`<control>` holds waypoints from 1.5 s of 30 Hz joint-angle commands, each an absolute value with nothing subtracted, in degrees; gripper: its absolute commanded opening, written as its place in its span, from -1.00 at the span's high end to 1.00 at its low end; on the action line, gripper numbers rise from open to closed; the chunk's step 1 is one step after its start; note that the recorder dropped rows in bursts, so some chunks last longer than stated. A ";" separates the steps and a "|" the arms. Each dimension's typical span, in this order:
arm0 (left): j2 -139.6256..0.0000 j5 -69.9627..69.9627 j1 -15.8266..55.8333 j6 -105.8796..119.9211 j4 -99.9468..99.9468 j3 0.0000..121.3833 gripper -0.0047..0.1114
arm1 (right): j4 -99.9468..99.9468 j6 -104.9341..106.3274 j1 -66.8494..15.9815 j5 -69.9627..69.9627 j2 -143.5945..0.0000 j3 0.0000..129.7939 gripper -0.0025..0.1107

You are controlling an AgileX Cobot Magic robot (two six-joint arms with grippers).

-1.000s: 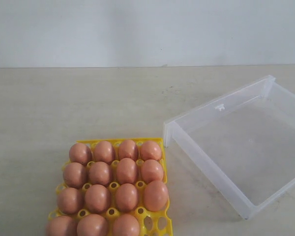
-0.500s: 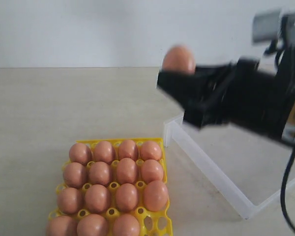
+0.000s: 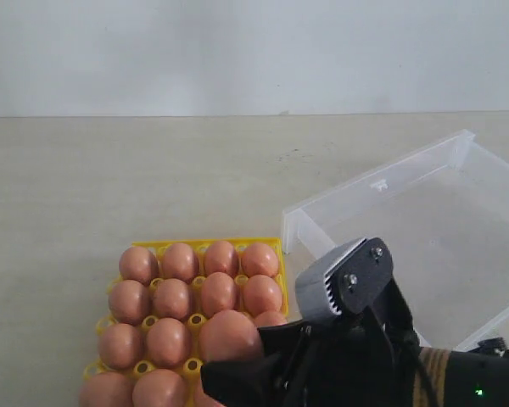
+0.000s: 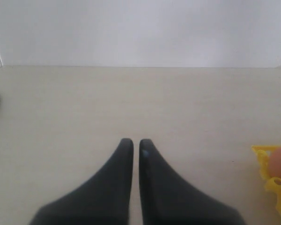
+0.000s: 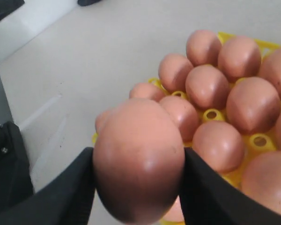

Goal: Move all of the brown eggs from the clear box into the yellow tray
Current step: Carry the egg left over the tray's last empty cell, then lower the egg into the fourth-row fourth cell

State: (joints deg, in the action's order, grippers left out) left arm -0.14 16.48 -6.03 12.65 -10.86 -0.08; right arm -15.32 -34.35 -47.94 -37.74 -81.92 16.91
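Brown eggs (image 3: pixel 180 298) fill several cups of the yellow tray (image 3: pixel 210 244) at the lower left of the exterior view. My right gripper (image 3: pixel 237 360) is shut on one more brown egg (image 5: pixel 138 161), held just above the tray's near right part, over the eggs sitting there (image 5: pixel 210 86). The clear box (image 3: pixel 322 246) lies to the right, and no egg shows in its visible part. My left gripper (image 4: pixel 136 143) is shut on nothing, well above bare table, with a corner of the yellow tray (image 4: pixel 272 183) off to one side.
The tabletop (image 3: pixel 110 178) is pale beige and ends at a white wall (image 3: pixel 237 51) behind. My right arm's dark body (image 3: pixel 390 365) covers the tray's near right corner and the near side of the box.
The right arm, absent a second ago, came in high over the box holding the egg, then dropped down and forward to the tray's near right part. The tray and box stayed put.
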 commanded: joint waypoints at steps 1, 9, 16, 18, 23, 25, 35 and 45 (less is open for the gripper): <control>0.00 16.27 -6.18 13.06 -11.14 0.00 0.85 | -11.86 -31.54 -48.65 -43.17 -87.61 16.74 0.96; 0.00 16.27 -6.18 13.06 -11.14 0.00 0.85 | -4.61 -30.83 -48.65 -50.08 -92.09 16.74 0.96; 0.00 16.27 -6.18 13.06 -11.14 0.00 0.85 | -6.70 -29.08 -48.65 -39.80 -92.09 16.74 0.96; 0.00 16.27 -6.18 13.06 -11.14 0.00 0.85 | -6.11 -27.87 -48.65 -39.17 -92.09 16.74 0.96; 0.00 16.27 -6.18 13.06 -11.14 0.00 0.85 | -5.07 -27.25 -48.65 -38.31 -92.09 16.74 0.96; 0.00 16.27 -6.18 13.06 -11.14 0.00 0.85 | -5.07 -27.25 -48.65 -38.21 -92.09 16.74 0.96; 0.00 16.27 -6.18 13.06 -11.14 0.00 0.85 | -1.87 -21.67 -48.65 -41.13 -92.09 16.74 0.96; 0.00 16.27 -6.18 13.06 -11.14 0.00 0.85 | 8.13 -16.46 -48.65 -49.97 -92.09 10.68 0.96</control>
State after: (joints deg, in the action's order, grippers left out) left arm -0.14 16.48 -6.03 12.65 -10.86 -0.08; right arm 7.90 -17.53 -48.60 -47.61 -92.24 11.67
